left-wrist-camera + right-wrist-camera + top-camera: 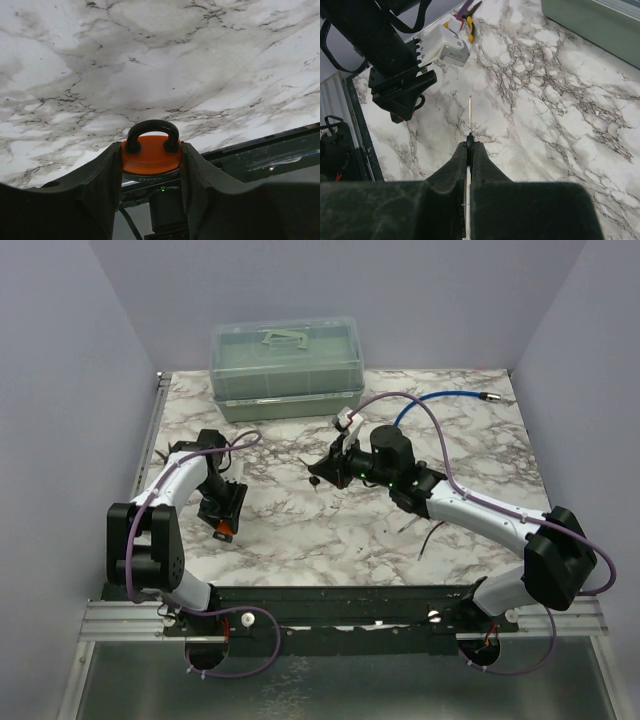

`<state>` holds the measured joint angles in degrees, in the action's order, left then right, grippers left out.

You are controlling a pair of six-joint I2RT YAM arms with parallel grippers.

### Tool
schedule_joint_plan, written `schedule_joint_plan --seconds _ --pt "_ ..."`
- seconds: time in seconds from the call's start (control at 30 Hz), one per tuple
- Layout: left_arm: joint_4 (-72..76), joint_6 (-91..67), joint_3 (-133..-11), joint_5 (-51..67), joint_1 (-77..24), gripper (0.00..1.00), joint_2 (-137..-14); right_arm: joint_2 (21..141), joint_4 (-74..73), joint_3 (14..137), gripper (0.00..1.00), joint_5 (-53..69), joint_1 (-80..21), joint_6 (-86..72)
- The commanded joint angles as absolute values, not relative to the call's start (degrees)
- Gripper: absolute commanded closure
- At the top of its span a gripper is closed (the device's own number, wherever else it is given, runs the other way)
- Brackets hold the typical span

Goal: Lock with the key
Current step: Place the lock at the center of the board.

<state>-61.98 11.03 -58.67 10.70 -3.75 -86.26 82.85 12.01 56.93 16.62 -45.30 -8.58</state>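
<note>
An orange padlock (pixel 151 155) with a black shackle (pixel 151 127) sits squeezed between the two fingers of my left gripper (pixel 151 150), shackle end pointing away from the wrist. In the top view this gripper (pixel 222 515) hovers over the table's left side, with the orange padlock (pixel 223 531) showing at its tip. My right gripper (pixel 470 146) is shut on the key (pixel 470 115), whose thin blade sticks straight out, seen edge-on. In the top view the right gripper (pixel 325 472) and key (pixel 316 480) are near the table's middle, pointing left toward the left gripper (pixel 402 97).
A green lidded plastic box (pixel 287 365) stands at the back of the marble table (pixel 330 540). A blue cable (pixel 440 398) lies at the back right. Yellow-handled pliers (pixel 465 17) lie at the left edge. A black rail (pixel 340 600) runs along the front.
</note>
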Motion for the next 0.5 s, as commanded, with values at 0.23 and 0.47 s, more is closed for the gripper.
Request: schedule_joint_plan --seconds 0.23,0.47 --pt "-56.74 12.37 -56.66 6.56 -4.28 0.87 -90.55 84.73 15.16 55.28 1.00 20.58 -45.18 -5.93" --pt "-52.67 11.84 -57.84 5.80 -4.35 0.87 -92.86 86.00 15.30 56.04 1.00 21.52 -45.18 -5.45"
